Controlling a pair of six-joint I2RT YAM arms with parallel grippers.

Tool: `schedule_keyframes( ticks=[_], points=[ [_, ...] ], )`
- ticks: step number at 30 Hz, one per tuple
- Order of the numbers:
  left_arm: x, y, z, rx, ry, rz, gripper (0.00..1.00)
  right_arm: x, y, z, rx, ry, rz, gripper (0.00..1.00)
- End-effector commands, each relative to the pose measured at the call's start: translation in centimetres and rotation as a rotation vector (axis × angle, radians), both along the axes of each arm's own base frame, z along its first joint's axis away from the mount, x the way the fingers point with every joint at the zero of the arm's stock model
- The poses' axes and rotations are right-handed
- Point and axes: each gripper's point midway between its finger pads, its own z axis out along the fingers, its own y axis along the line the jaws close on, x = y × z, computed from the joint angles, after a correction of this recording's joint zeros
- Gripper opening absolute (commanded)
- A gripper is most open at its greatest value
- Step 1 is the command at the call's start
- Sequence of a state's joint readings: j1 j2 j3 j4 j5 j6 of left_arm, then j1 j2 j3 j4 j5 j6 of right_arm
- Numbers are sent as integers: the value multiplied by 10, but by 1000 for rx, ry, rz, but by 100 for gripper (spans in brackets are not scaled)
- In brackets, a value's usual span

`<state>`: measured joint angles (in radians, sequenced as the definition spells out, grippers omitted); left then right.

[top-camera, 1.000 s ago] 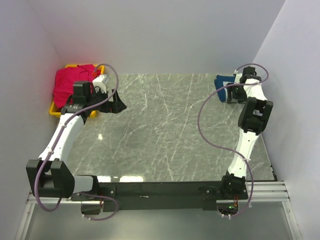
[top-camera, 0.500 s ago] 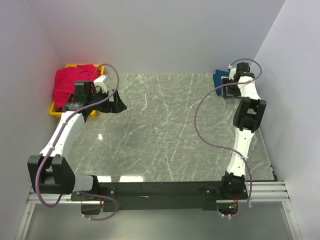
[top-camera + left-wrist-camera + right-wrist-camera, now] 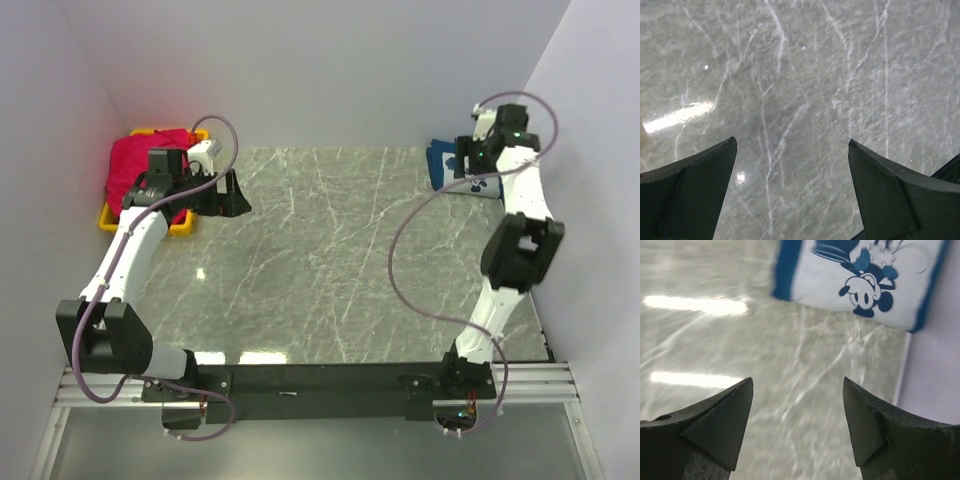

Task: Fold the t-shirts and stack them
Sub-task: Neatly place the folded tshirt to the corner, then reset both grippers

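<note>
Plain white walls [image 3: 300,70] close in a grey marble-veined bench [image 3: 330,260] on three sides, and ceiling lights show as bright streaks on its polished top. In the upper left of the top view a yellow bin [image 3: 108,222] sits against the side wall, and the red-pink t-shirt [image 3: 135,165] lies bunched and unfolded in it, heaped above the rim. The left arm reaches up along that side of the frame, and the left pincer [image 3: 232,195] hangs just right of the bin, over bare stone. In the left wrist view the left pincer [image 3: 792,142] has its two dark fingers spread wide, with only marble between them and nothing held. In the upper right of the top view the navy t-shirt [image 3: 438,160] lies flat on the bench, close to the back and side walls, folded into a compact rectangle. The right arm stretches up the right side of the frame, a purple cable [image 3: 400,250] looping beside it, and the right pincer [image 3: 470,162] hangs over the near edge of that shirt. In the right wrist view the right pincer [image 3: 797,380] is open and empty, its fingers apart above bare marble. There the navy t-shirt [image 3: 785,270] lies in the upper right of the frame, showing a large white panel [image 3: 860,275] with a blue cartoon mouse printed on it, edged in blue cloth, its right end near the wall.
</note>
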<state>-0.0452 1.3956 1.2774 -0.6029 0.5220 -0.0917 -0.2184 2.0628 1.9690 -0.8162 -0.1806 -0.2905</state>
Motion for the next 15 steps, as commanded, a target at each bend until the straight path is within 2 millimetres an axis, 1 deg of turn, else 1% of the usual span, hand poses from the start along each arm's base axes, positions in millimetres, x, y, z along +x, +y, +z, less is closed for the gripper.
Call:
schedule_keyframes(
  ticks=[1, 2, 3, 4, 5, 6, 7, 8, 9, 10, 11, 12, 13, 14, 15],
  points=[
    [-10, 11, -6, 61, 6, 22, 99, -51, 29, 64, 57, -62, 91, 79],
    [-10, 14, -11, 83, 12, 29, 99, -65, 41, 80, 84, -89, 120, 79],
    [-12, 18, -14, 99, 18, 45, 100, -83, 48, 66, 113, -40, 128, 79],
    [-15, 21, -20, 113, 32, 58, 99, -95, 55, 64, 137, -32, 139, 79],
    [-16, 27, -24, 144, 31, 76, 99, -112, 66, 78, 164, -67, 164, 79],
    [-22, 29, -29, 152, 33, 78, 99, -130, 74, 59, 199, -17, 171, 79],
    [-26, 30, -30, 159, 33, 79, 99, -141, 82, 56, 217, -9, 183, 79],
    [-29, 33, -33, 178, 33, 79, 99, -155, 88, 65, 217, -42, 194, 79],
    [-35, 33, -35, 178, 34, 79, 99, -171, 98, 47, 247, -5, 205, 79],
    [-38, 34, -36, 179, 34, 80, 99, -181, 107, 44, 261, -3, 214, 79],
    [-42, 35, -38, 184, 40, 84, 100, -193, 112, 51, 257, -39, 224, 79],
    [-46, 34, -35, 179, 27, 82, 99, -205, 119, 34, 269, -12, 226, 79],
    [-50, 34, -40, 177, 36, 78, 99, -212, 123, 31, 272, -15, 225, 79],
    [-56, 33, -40, 172, 30, 74, 99, -225, 132, 24, 269, -18, 247, 79],
    [-58, 33, -40, 171, 24, 74, 99, -229, 135, 21, 262, -21, 251, 79]
  ],
)
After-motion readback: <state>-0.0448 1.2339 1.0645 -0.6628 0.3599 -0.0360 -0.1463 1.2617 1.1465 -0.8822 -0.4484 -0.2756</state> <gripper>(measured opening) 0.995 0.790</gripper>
